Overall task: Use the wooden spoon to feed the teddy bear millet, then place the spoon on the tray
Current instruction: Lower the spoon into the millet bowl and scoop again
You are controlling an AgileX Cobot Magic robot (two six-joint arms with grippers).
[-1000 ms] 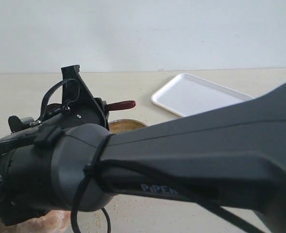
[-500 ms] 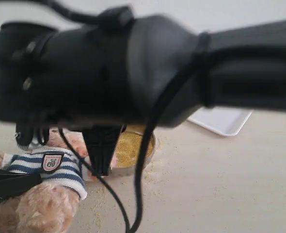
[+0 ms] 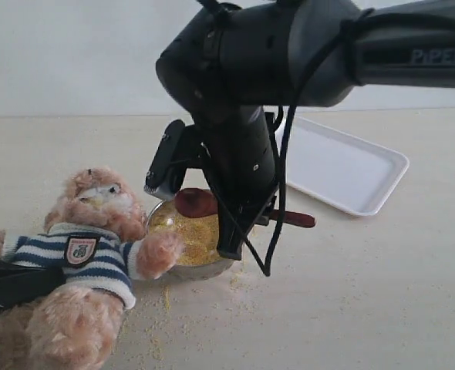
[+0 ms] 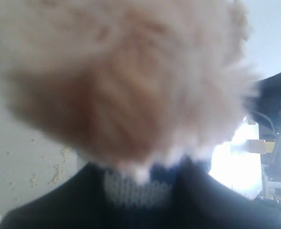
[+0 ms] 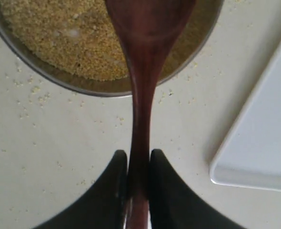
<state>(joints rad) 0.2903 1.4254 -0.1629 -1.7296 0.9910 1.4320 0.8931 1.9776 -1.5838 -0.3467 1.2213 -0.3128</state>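
The spoon is pinched in the narrowly closed right claw over the millet. Grains could be spilled if it is tilted toward the bear at nine o'clock.

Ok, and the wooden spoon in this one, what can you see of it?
The wooden spoon is dark reddish-brown, smooth and slightly glossy, with a round bowl narrowing into a long slim handle. The right gripper clamps the handle between its two black fingers, and the handle's end sticks out behind them, towards the white tray. The spoon lies roughly level, its bowl above the millet in the steel bowl. Whether it touches the grains, or carries any, cannot be told.
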